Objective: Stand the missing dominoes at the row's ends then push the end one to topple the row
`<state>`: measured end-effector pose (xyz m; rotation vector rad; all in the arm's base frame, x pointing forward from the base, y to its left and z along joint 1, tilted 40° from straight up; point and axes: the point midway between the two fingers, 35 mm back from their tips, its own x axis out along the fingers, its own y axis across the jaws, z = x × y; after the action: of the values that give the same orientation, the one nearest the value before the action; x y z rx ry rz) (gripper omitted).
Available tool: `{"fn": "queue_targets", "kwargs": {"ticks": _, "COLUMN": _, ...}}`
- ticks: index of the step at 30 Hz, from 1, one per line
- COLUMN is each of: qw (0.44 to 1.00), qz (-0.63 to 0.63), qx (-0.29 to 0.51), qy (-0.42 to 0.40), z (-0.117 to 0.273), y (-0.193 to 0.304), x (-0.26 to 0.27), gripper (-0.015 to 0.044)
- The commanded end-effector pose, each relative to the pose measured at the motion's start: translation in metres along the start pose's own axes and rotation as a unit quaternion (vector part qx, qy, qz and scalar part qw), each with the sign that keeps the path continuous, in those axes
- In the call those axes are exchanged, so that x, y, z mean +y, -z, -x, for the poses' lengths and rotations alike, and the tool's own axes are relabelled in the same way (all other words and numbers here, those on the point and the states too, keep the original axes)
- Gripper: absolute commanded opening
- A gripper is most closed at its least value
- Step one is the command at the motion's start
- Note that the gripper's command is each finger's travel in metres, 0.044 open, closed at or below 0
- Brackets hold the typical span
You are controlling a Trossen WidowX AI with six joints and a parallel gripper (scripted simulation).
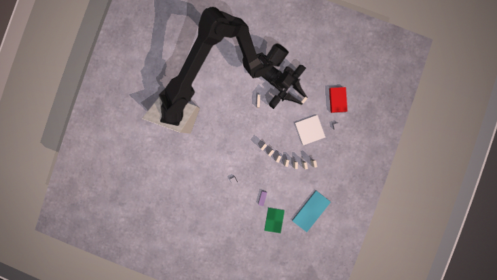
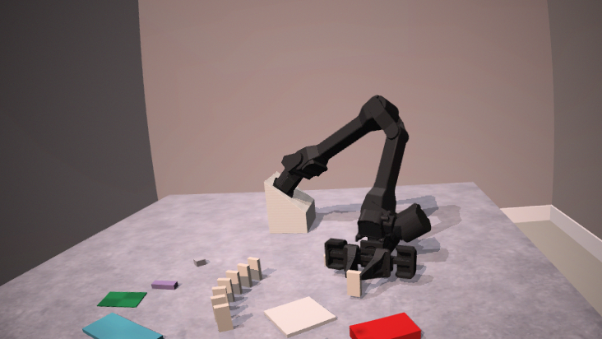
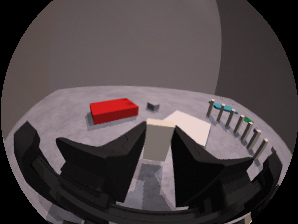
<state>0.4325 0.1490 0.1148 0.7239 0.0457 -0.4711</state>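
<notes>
My gripper (image 1: 303,99) (image 2: 353,273) (image 3: 159,127) is shut on a cream domino (image 1: 304,100) (image 2: 354,284) (image 3: 159,142). It holds the domino upright, low over the table; whether its foot touches the table I cannot tell. Several cream dominoes stand upright in a curved row, whose middle domino (image 1: 286,162) and near-end domino (image 2: 224,318) show clearly. The row is at the right in the wrist view. Another cream domino (image 1: 258,100) lies flat left of the gripper in the top view; the gripper mostly hides it in the exterior view.
A white square tile (image 1: 309,129) (image 2: 299,315) (image 3: 189,127) lies between gripper and row. A red block (image 1: 338,99) (image 2: 385,327) (image 3: 114,110) is beyond the gripper. Teal (image 1: 311,211) and green (image 1: 274,219) slabs, a purple block (image 1: 262,198) and small grey pieces (image 1: 233,179) (image 1: 333,124) also lie there.
</notes>
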Motion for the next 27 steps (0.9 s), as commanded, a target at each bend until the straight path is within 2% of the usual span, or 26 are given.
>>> {"fn": "queue_targets", "kwargs": {"ticks": 1, "qw": 1.0, "qz": -0.005, "qx": -0.005, "qy": 0.0, "z": -0.0003, "y": 0.0043, "x": 0.0016, "gripper": 0.0107}}
{"fn": "queue_targets", "kwargs": {"ticks": 10, "qw": 1.0, "qz": -0.005, "qx": -0.005, "qy": 0.0, "z": -0.0003, "y": 0.0043, "x": 0.0016, "gripper": 0.0107}}
{"fn": "queue_targets", "kwargs": {"ticks": 22, "qw": 1.0, "qz": -0.005, "qx": -0.005, "qy": 0.0, "z": -0.0003, "y": 0.0043, "x": 0.0016, "gripper": 0.0422}}
{"fn": "queue_targets", "kwargs": {"ticks": 23, "qw": 1.0, "qz": -0.005, "qx": -0.005, "qy": 0.0, "z": -0.0003, "y": 0.0043, "x": 0.0016, "gripper": 0.044}}
{"fn": "queue_targets", "kwargs": {"ticks": 27, "qw": 1.0, "qz": -0.004, "qx": -0.004, "qy": 0.0, "z": -0.0005, "y": -0.0039, "x": 0.002, "gripper": 0.044}}
